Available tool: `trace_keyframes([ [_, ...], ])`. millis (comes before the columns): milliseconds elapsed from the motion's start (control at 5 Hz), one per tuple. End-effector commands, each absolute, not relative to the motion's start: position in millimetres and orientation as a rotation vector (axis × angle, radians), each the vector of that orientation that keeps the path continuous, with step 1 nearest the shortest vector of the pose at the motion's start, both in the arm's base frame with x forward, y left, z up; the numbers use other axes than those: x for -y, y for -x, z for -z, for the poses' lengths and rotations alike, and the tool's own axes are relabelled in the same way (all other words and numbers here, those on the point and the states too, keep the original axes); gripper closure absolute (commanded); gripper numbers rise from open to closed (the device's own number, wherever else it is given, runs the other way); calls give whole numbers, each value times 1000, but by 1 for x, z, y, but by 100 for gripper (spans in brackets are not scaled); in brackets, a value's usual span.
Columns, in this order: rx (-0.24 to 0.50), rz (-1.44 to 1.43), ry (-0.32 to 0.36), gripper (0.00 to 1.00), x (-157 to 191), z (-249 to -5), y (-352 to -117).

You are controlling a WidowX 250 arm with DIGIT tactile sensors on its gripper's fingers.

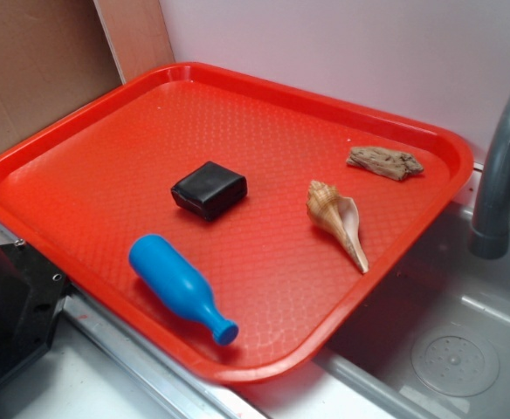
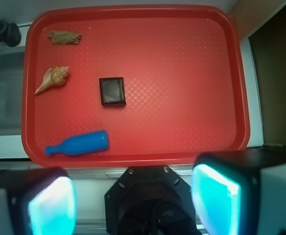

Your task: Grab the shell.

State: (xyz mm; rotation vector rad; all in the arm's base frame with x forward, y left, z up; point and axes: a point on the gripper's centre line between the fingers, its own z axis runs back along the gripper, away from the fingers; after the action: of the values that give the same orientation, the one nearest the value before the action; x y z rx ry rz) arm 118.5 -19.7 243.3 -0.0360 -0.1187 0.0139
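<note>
Shell [image 2: 52, 80] lies at ten o'clock on the red tray [image 2: 182, 58] in my wrist view, below the driftwood [image 2: 64, 37]. My fingers [image 2: 216, 200] stand apart. Probably light, rigid, brittle; I'd pinch its ribbed whorl.

The gripper [image 2: 133, 203] has two chunky fingers [image 2: 216, 200] with black shells and pale grey outer sides; their inner pads glow a soft cyan-white. Between them sits a black, angular housing, with two small silver screws along its top edge and dark cables coiled in its hollow middle.
</note>
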Motion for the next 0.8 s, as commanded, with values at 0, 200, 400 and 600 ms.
trace_keyframes([
  [0, 119, -14, 36, 0, 20, -243, -118],
  [200, 174, -77, 60, 0, 68, -202, -163],
  [400, 248, -175, 87, 0, 85, -178, -188],
  [600, 233, -270, 187, 0, 105, -151, -217],
])
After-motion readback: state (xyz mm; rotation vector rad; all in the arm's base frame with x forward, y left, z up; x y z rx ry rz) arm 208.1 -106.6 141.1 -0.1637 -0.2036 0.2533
